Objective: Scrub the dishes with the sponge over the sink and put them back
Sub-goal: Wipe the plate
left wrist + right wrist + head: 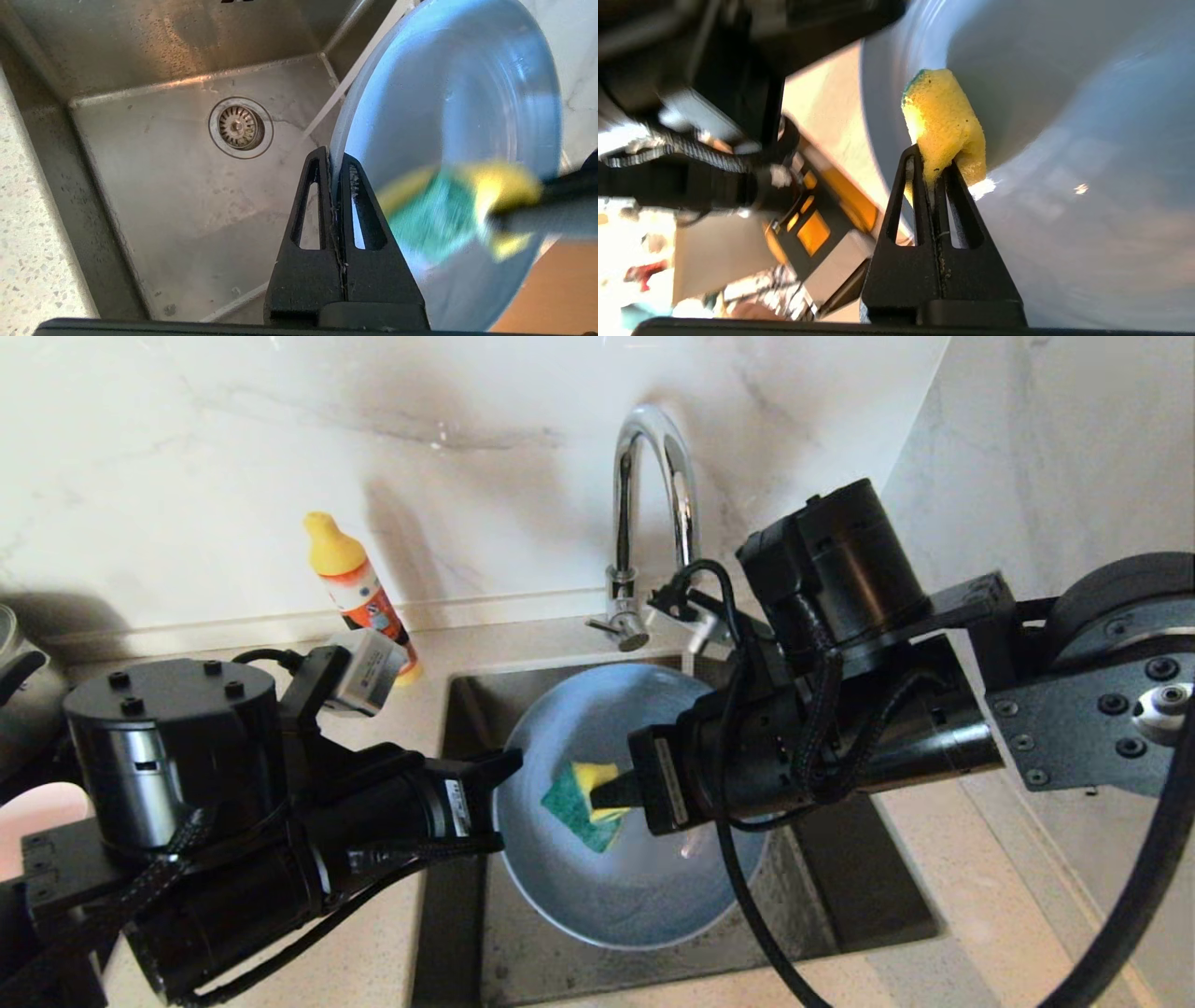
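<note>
White marble wall and pale speckled countertop (934, 859) frame our work at the stainless-steel sink (187, 196), where the chrome gooseneck tap (644, 495) arches just beyond our right gripper (611, 793). Our left gripper (335, 186) has its fingers pressed together on the near rim of the grey-blue plate (616, 887), holding it tilted over the basin, and our right gripper pinches the yellow sponge with the green scouring face (583, 803) by its yellow end, the green face laid against the plate's inner surface just ahead of the fingertips. We judge the scrubbing to be under way, and the chief risk lies in that thin edge hold: if we press the sponge hard away from the left fingers, the plate may pivot or slip from them and drop into the sink below. The sponge is held by only a narrow bite, so a strong stroke could drag it out of our right fingers. Our right wrist also sits close to the tap, and a wide sweep could knock it. As for what holds what, the sink basin shows only its drain strainer (240, 127), and the plate carries nothing but the sponge. An orange bottle with a yellow cap (355, 583) stands on the counter beyond our left gripper.
</note>
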